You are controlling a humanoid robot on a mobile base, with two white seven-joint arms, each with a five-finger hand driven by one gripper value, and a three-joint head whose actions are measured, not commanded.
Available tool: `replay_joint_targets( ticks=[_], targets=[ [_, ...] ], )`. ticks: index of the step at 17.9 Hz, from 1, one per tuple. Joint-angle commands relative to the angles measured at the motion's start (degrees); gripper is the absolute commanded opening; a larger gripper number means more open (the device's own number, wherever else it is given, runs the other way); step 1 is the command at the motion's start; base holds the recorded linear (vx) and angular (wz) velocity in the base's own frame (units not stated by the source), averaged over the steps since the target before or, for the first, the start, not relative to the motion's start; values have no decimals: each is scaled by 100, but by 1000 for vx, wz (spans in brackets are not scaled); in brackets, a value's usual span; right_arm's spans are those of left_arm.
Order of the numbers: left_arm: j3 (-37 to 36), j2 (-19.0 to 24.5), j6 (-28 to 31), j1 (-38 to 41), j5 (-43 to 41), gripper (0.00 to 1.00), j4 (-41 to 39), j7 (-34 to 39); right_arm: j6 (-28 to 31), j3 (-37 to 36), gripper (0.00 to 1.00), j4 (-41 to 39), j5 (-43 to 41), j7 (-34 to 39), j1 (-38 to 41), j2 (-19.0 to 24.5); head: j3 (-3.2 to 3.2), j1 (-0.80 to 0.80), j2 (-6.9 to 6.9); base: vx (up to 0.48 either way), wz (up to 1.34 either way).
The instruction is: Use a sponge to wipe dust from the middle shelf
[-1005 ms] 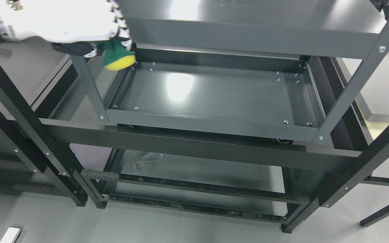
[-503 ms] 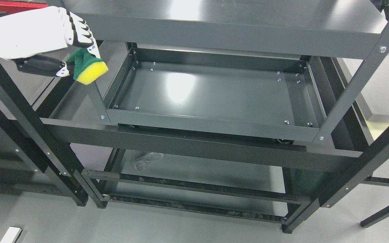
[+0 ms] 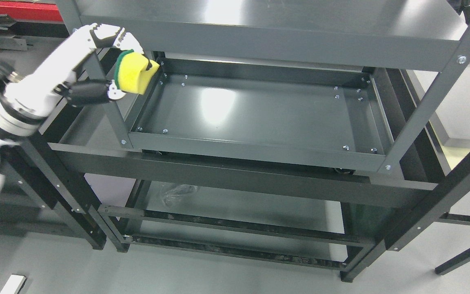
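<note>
My left hand (image 3: 112, 61) comes in from the lower left and is shut on a yellow sponge (image 3: 134, 73) with a green scouring back. The sponge hangs just outside the far left corner of the middle shelf (image 3: 259, 114), beside the front left upright post (image 3: 106, 102), with its yellow face turned toward the shelf. The middle shelf is a dark grey metal tray with a low rim and bolts in its corners. The right hand is out of view.
The top shelf (image 3: 300, 36) overhangs the back of the middle tray. A lower shelf (image 3: 239, 208) holds a crumpled clear plastic bag (image 3: 176, 192). Dark frame rails (image 3: 239, 175) cross in front. A red surface (image 3: 14, 8) lies at the top left.
The left arm has turned, so the wrist and forearm now show. The sponge swung out left, then came back right to the shelf's far left corner, yellow face turned toward the shelf.
</note>
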Motion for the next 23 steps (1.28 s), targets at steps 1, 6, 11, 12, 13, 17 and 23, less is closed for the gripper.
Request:
replay_joint_targets(
  ticks=[1, 6, 11, 12, 13, 17, 23],
  targets=[
    [1240, -2901, 905, 1331, 186, 1, 382, 74, 412, 0, 100, -100, 0, -11, 2, -100, 0, 0, 0, 0, 0],
    [1594, -3263, 1628, 2157, 125, 0, 311, 574, 412, 0, 100, -100, 0, -11, -7, -100, 0, 0, 0, 0, 0],
    [1903, -3744, 2689, 2238, -1000, 1, 84, 1283, 412, 0, 100, -100, 0, -11, 2, -100, 0, 0, -1, 0, 0],
    [1841, -3744, 3222, 2229, -1001, 1, -161, 1696, 412, 0, 100, -100, 0, -11, 2, -100, 0, 0, -1, 0, 0],
    [1805, -3744, 4185, 2203, -992, 2, -599, 2266, 412, 0, 100, -100, 0, -11, 2, -100, 0, 0, -1, 0, 0],
    [1209, -3744, 4680, 2281, -965, 2, -1815, 2685, 412, 0, 100, -100, 0, -11, 2, -100, 0, 0, -1, 0, 0],
    [487, -3744, 3676, 3406, -965, 0, -1904, 2254, 412, 0, 100, -100, 0, -11, 2, -100, 0, 0, -1, 0, 0]
  ],
)
